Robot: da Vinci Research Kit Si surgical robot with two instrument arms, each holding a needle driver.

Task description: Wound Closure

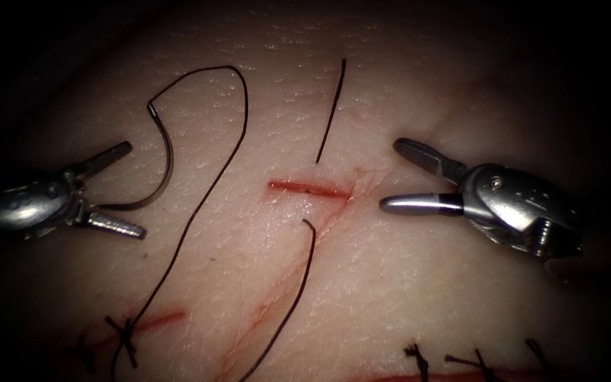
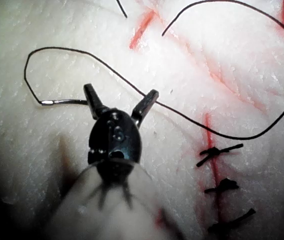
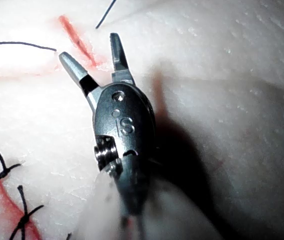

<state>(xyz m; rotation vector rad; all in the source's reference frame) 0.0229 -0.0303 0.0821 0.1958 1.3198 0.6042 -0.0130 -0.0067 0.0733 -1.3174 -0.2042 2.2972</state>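
- Your left tool sits left of the cut with its jaws spread wide and nothing held between them; the left wrist view shows the same open fork over bare tissue.
- The curved needle lies flat on the tissue, out of the flesh, well left of the cut; its lower end runs into the gap between your left jaws, but neither jaw closes on it; its upper end carries the thread.
- The thread arcs up from the needle, loops over, then trails down to a tied stitch at the lower left; in the left wrist view it passes right beside one left jaw.
- Your right tool hovers just right of the cut, jaws parted and empty; the right wrist view confirms this.
- The short red cut lies between your tools; one loose thread end stands above it and another strand curls below it.
- Finished knots line a second cut at the lower right edge; thin red fluid streaks run across the tissue below the cut.
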